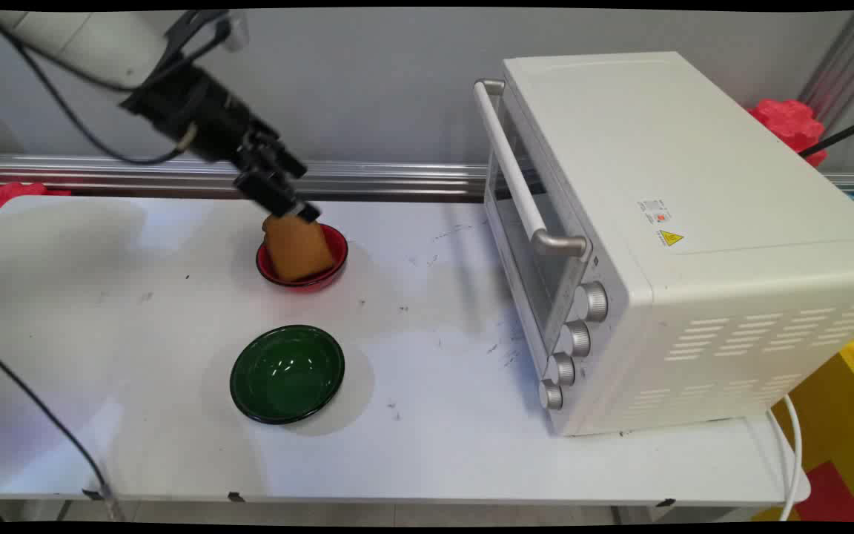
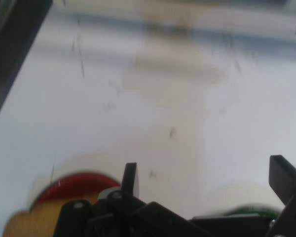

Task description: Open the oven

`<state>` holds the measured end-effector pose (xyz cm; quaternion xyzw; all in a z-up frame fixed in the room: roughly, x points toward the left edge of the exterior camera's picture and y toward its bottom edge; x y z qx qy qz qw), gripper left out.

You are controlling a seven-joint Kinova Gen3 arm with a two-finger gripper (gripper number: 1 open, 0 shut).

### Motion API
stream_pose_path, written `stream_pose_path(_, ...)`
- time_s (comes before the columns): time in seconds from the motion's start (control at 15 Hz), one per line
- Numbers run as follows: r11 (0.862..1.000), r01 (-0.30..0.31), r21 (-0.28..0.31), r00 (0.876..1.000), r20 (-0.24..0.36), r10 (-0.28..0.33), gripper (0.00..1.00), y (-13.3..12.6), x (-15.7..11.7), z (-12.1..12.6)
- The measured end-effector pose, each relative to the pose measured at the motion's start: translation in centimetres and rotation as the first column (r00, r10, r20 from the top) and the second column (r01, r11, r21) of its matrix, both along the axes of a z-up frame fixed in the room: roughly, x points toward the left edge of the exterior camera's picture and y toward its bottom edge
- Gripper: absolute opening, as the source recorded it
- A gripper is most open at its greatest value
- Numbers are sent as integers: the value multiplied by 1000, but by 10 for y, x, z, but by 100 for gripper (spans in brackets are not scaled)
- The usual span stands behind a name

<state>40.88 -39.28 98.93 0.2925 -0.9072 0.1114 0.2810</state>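
While the arm reaches in from the upper left, the gripper hangs just over the orange-brown block, its fingers spread wide in the hand view with bare counter between them and nothing held. Whether a fingertip touches the block's top cannot be told in the main view. The block stands in the red bowl, its long axis roughly upright but tilted, top end leaning toward the upper left and the gripper, lower end resting inside the bowl. The red bowl sits on the white counter near its far edge, left of centre. A green bowl lies nearer the camera, apart from the red one. A white toaster oven occupies the counter's right side, door and knobs facing left.
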Motion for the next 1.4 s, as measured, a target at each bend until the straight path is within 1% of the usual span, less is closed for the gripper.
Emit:
stream_pose_path(0.33, 999, 6, -37, 997, -74, -9, 100, -25, -23, 24)
stream_pose_path(0.53, 998, 19, -60, 992, -126, -26, 100, -43, -40, 40)
stream_pose_path(0.8, 996, 40, -80, 984, -172, -53, 100, -61, -58, 53)
stream_pose_path(1.07, 992, 71, -105, 978, -189, -90, 100, -78, -73, 62)
stream_pose_path(1.4, 983, 130, -133, 973, -173, -152, 100, -97, -82, 64)
